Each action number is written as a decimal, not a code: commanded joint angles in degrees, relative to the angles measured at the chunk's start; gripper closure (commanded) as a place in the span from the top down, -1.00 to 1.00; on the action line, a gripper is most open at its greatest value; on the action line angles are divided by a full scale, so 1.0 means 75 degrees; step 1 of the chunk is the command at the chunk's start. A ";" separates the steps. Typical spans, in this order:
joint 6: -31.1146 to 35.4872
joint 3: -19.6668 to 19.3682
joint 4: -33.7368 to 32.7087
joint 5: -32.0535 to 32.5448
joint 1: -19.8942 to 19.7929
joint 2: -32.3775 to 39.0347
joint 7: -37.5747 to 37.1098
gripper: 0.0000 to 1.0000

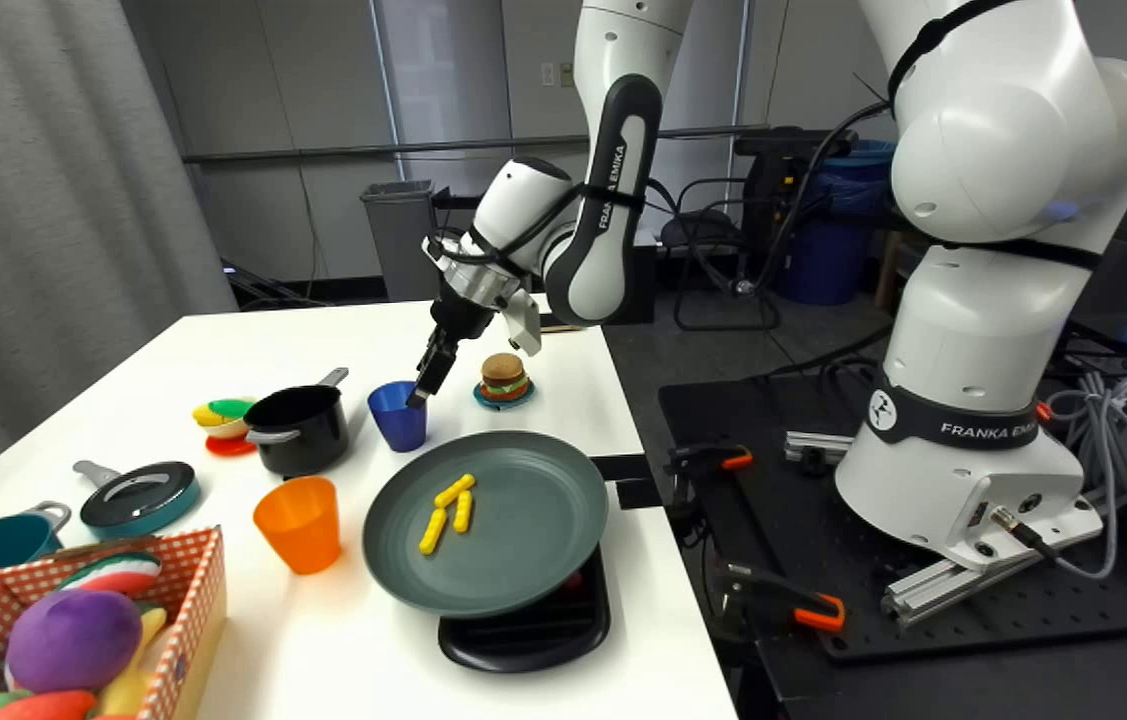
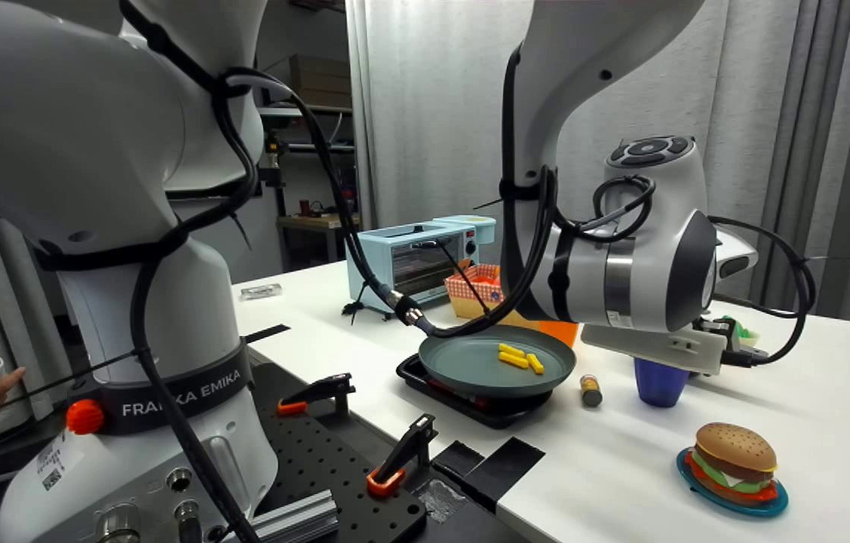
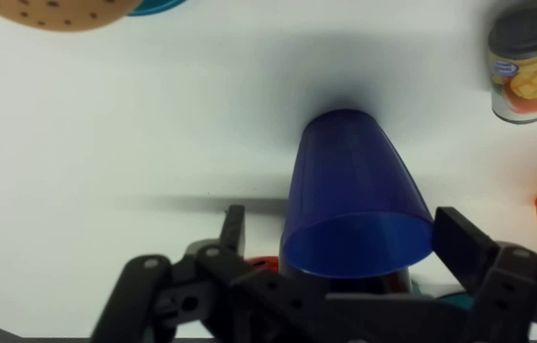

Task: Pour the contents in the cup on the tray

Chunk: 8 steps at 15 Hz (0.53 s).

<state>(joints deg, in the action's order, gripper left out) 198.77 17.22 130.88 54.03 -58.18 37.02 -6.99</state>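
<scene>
Black two-fingered gripper (image 3: 342,228) is hovering near the large, round, shallow grey-green dish (image 1: 543,512), jaws standing wide apart, gripping nothing. Near that dish, a tapered blue cup (image 3: 351,188) is standing upright, one jaw either side; three small yellow sticks (image 1: 463,511) are lying on the dish.

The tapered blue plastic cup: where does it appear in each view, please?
In an exterior view: blue cup, left of and slightly below centre.
In an exterior view: blue cup, lower right quarter, partly hidden.
Wrist view: blue cup, slightly right of centre.
Shared landmark: round tan-bunned plastic toy burger, cropped in wrist view.
</scene>
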 commanded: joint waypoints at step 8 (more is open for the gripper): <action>-0.0157 0.0114 -0.0201 0.0182 -0.0075 0.0266 0.0095 1.00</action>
<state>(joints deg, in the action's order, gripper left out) 198.74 17.34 130.86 54.03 -58.18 37.18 -6.92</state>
